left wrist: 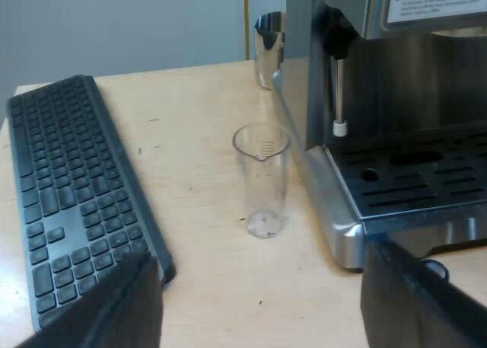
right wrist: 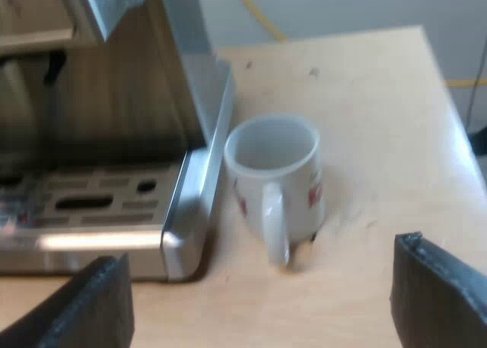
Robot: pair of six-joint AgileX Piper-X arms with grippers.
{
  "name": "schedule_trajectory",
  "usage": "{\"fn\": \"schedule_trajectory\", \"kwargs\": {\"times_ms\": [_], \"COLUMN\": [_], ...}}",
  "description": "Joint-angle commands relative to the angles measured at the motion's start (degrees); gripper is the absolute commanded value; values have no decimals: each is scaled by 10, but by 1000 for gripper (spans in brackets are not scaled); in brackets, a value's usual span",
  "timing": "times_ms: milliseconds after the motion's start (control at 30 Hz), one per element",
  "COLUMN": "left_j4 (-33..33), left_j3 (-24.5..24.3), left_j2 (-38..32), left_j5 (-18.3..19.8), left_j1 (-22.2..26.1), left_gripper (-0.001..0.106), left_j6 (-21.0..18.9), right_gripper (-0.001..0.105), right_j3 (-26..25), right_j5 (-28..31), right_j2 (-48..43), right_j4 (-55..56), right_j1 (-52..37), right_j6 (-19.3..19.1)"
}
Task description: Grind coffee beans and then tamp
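Measuring glass (left wrist: 261, 180) ahead of wide-open, empty left hand (left wrist: 259, 260): likely light, slick, fragile; grip mid-wall. Right hand (right wrist: 260, 253) equally open, empty.

Silver espresso machine (left wrist: 396, 135); clear measuring glass (left wrist: 262, 180); dark grey keyboard (left wrist: 72, 196). White mug (right wrist: 274, 180) bears red markings. Desk (left wrist: 198, 104) pale wood.

Table (left wrist: 199, 104), keyboard (left wrist: 68, 188), measuring glass (left wrist: 262, 182), espresso machine (left wrist: 403, 135), mug (right wrist: 275, 182)

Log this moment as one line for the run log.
left end effector open, near measuring glass | right end effector open, near mug | both vessels upright beside espresso machine
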Motion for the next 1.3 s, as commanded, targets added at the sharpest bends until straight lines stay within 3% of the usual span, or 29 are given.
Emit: {"fn": "schedule_trajectory", "kwargs": {"times_ms": [33, 433, 700, 1300], "left_j4": [-21, -33, -33, -33], "left_j3": [14, 70, 70, 70], "left_j2": [-25, -23, -24, -24], "left_j5": [-7, -7, 0, 8], "left_j1": [-1, -1, -1, -1], "left_gripper": [58, 58, 58, 58], "left_j6": [-2, -2, -3, -3], "right_gripper": [71, 71, 71, 71], "right_j3": [9, 58, 67, 67], "right_j5": [-5, -5, -5, -1], "right_j2": [-28, -28, -28, -27], "right_j4": [-4, 2, 50, 49], "right_j1": [10, 12, 12, 12], "right_j6": [-4, 1, 1, 1]}}
